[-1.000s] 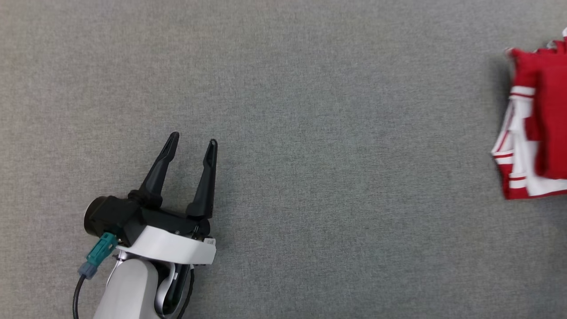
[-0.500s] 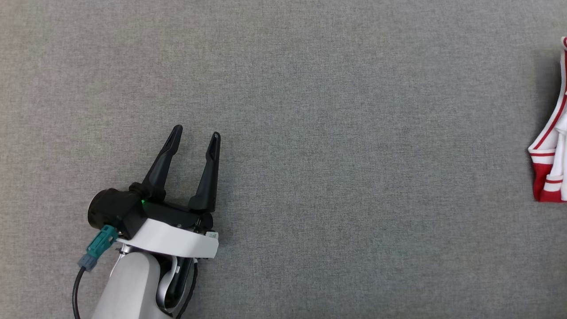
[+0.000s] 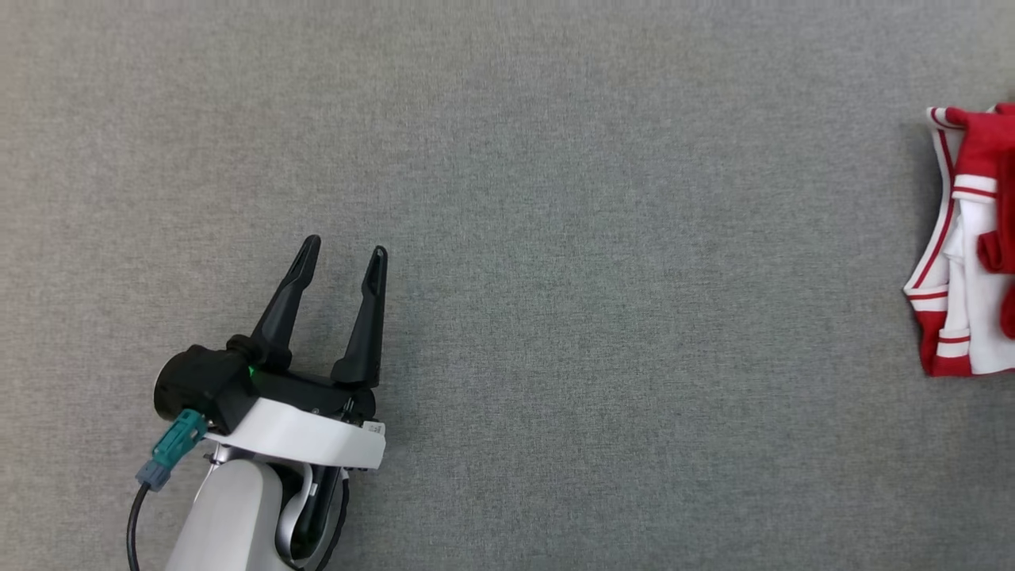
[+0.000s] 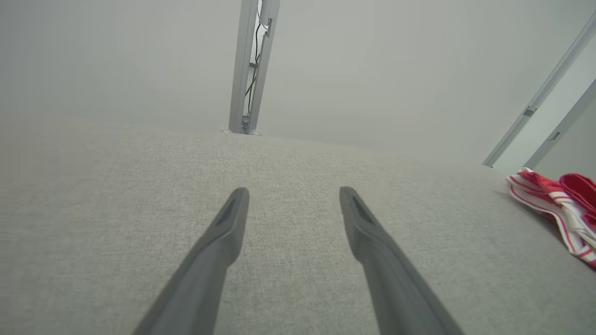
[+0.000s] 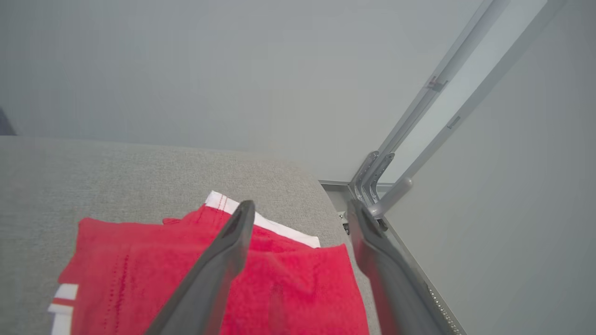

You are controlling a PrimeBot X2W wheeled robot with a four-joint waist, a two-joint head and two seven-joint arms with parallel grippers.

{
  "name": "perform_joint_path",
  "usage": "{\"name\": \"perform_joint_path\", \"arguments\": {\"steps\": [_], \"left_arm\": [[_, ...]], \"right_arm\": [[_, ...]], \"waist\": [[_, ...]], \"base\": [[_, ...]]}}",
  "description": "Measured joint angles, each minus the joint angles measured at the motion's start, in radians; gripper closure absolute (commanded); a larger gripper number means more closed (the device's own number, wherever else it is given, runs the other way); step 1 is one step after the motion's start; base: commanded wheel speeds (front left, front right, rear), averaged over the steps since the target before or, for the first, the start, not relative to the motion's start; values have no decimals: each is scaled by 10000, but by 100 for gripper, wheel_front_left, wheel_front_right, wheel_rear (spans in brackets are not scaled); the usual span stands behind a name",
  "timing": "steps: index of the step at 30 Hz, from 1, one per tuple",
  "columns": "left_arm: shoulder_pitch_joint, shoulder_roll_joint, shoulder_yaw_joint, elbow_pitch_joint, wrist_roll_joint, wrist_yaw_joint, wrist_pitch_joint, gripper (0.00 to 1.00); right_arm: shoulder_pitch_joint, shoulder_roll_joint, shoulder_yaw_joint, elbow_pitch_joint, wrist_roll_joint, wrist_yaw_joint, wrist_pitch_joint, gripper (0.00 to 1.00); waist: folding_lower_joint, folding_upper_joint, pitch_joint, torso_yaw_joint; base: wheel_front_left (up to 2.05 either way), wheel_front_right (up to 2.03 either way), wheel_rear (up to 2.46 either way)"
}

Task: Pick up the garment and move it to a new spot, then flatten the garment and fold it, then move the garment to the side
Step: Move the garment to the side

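Observation:
The garment (image 3: pixel 969 317), red with white panels and stripes, lies folded in layers at the far right edge of the grey cloth table (image 3: pixel 595 277), cut off by the head view's border. My left gripper (image 3: pixel 345 246) rests at the lower left, far from it, open with nothing between its fingers. The left wrist view shows the left gripper (image 4: pixel 293 193) over bare cloth, with the garment (image 4: pixel 558 197) off to the right. My right gripper (image 5: pixel 300 204) hovers open above the garment (image 5: pixel 139 260), whose red side faces up near the table's corner.
The table's rounded edge (image 5: pixel 321 186) runs just beyond the garment, with a metal frame rail (image 5: pixel 396 139) past it. An upright metal post (image 4: pixel 251 65) stands behind the table's far edge. A wide stretch of grey cloth separates the left gripper from the garment.
The garment's visible part drew back toward the right edge, then came back left and a little lower, in a new shape. The left gripper has barely shifted.

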Motion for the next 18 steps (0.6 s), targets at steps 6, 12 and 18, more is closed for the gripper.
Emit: {"name": "perform_joint_path", "arguments": {"steps": [6, 12, 18], "left_arm": [[220, 2, 251, -21, -8, 2, 0, 0], [444, -2, 755, -128, -109, 2, 0, 0], [766, 2, 1110, -334, -192, 92, 0, 0]], "right_arm": [[-332, 173, 1099, -938, 245, 0, -556, 0], [-288, 884, 2199, -1308, 1058, 0, -1407, 0], [549, 1492, 3503, -1641, 1507, -2, -2780, 0]], "waist": [[0, 0, -684, -7], [0, 0, -1404, 36], [0, 0, -2178, 100]], "base": [[0, 0, 0], [0, 0, 0], [0, 0, 0]]}}
